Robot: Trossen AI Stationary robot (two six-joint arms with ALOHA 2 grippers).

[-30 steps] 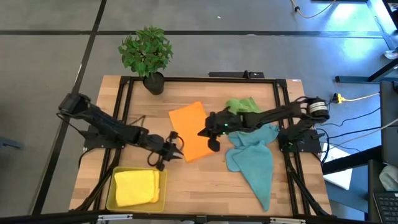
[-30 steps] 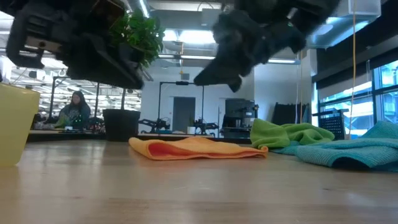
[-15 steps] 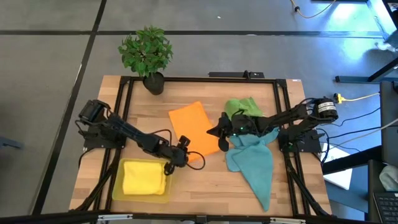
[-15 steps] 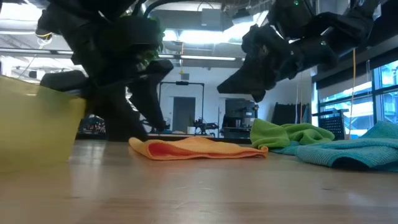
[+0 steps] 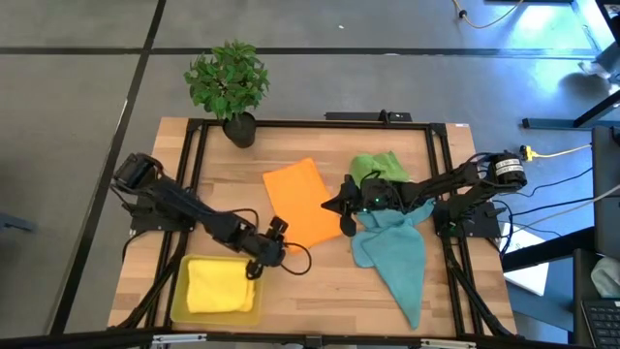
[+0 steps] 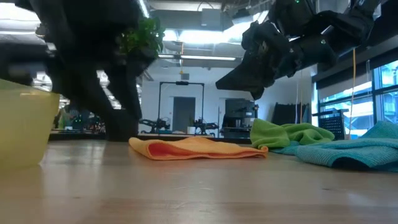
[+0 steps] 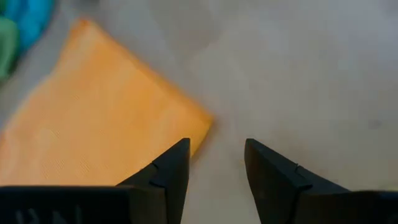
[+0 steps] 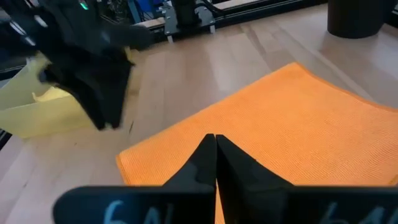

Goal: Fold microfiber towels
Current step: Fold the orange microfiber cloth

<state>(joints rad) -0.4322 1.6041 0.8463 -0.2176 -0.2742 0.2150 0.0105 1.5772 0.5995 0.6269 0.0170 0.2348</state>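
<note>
Left tool [image 7: 214, 165]: parted, empty, orange towel [image 5: 300, 202] corner just ahead.
Right tool [image 8: 215, 149]: clenched, empty (hovering over towel).
Advice: we pinch the corner cleanly.

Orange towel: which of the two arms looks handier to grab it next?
Probably the left. The left gripper is open, empty, at the orange towel's near corner. The right gripper is shut at its right edge.
</note>
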